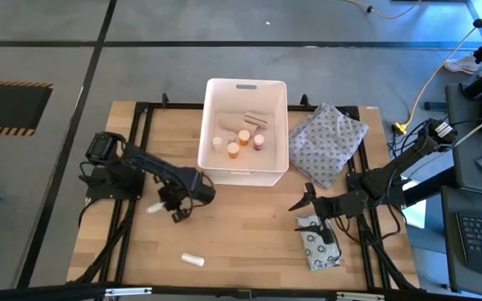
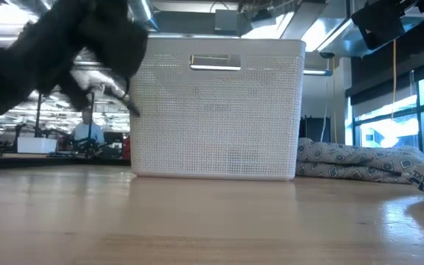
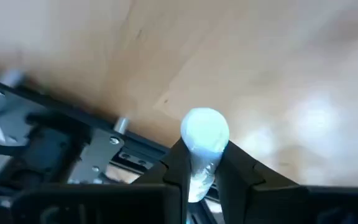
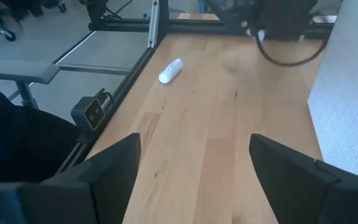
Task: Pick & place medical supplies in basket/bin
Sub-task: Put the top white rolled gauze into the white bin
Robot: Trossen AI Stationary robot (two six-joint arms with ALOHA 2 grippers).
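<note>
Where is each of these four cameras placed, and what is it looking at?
High: overhead, straight down on the tub, both arms.
Low: table height, facing the tub's wall; a dark arm at upper left.
Left wrist: on the left pincer, shut on a white vial.
Right wrist: past the open right pincer.
High and right wrist share the loose vial.

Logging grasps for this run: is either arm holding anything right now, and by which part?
The left gripper holds a small white vial, its fingers clamping the lower body while the rounded end sticks out. The right gripper is open and empty.
</note>
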